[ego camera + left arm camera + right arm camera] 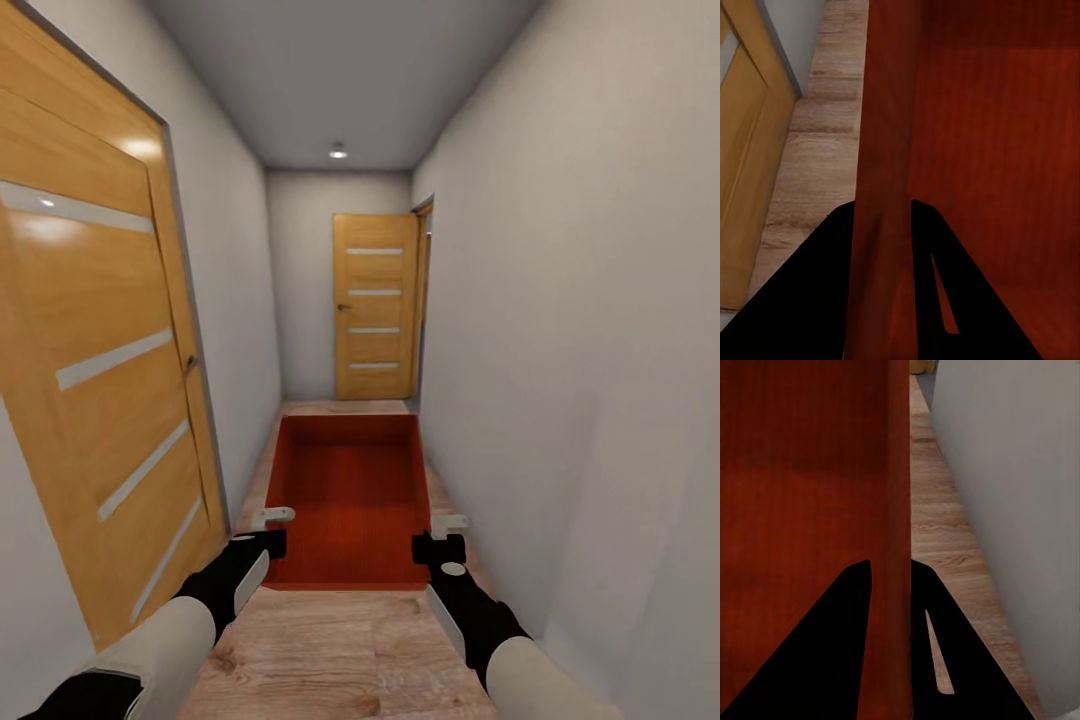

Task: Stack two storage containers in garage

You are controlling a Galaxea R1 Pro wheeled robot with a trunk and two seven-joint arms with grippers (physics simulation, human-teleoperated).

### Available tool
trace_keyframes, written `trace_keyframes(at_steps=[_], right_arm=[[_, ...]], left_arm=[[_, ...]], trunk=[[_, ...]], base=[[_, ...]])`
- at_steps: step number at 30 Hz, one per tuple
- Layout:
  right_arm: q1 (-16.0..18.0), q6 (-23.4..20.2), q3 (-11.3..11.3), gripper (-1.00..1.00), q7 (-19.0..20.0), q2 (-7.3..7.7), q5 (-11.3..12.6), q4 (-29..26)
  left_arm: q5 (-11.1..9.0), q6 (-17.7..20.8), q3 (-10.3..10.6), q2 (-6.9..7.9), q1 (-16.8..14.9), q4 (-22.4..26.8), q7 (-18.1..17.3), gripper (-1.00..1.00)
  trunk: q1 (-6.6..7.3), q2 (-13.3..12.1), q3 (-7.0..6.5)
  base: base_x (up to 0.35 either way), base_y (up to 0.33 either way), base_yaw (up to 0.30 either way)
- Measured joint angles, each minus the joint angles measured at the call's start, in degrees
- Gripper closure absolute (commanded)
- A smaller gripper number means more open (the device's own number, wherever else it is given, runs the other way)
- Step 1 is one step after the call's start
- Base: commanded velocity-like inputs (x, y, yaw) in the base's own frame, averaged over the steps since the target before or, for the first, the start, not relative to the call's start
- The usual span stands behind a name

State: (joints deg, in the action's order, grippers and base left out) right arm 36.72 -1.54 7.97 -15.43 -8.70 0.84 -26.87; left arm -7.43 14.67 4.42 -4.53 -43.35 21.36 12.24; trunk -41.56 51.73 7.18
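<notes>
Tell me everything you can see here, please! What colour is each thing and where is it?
storage container: one, red-orange, open top, held up between both grippers over the hallway floor
doors: two shut, orange wood with pale stripes, one on the left wall, one at the far end
wood floor: light planks, below
walls: white-grey, both sides
ceiling light: one, far overhead
left gripper: black, clamped on the container's left wall
right gripper: black, clamped on its right wall

Storage container (350, 490) hides the wood floor (340, 650) beneath it; its outer walls unseen. Near door (90, 380) cut off beside container; far doorway (424, 300) interior hidden.
</notes>
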Motion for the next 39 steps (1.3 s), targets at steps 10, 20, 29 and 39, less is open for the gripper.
trace_keyframes(at_steps=[10, 20, 29, 39], right_arm=[[0.0, -0.1, 0.0, 1.0, -0.1, -0.09, 0.0, 0.0], [0.0, -0.1, 0.0, 1.0, -0.1, -0.12, 0.0, 0.0], [0.0, -0.2, 0.0, 1.0, -0.1, -0.14, 0.0, 0.0], [0.0, -0.2, -0.1, 1.0, -0.1, -0.14, 0.0, 0.0]], left_arm=[[0.0, 0.2, 0.0, 0.09, 0.0, 0.1, -0.1, 1.0], [0.0, 0.2, 0.0, 0.11, 0.0, 0.1, -0.1, 1.0], [0.0, 0.3, 0.0, 0.12, 0.0, 0.1, -0.1, 1.0], [0.0, 0.3, 0.0, 0.13, 0.0, 0.1, -0.2, 1.0]], trunk=[[0.0, 0.0, 0.0], [0.0, 0.0, 0.0], [0.0, 0.0, 0.0], [0.0, 0.0, 0.0]], base=[[0.322, 0.082, 0.0], [0.322, 0.0, 0.0], [0.322, 0.0, 0.0], [0.322, 0.0, 0.0]])
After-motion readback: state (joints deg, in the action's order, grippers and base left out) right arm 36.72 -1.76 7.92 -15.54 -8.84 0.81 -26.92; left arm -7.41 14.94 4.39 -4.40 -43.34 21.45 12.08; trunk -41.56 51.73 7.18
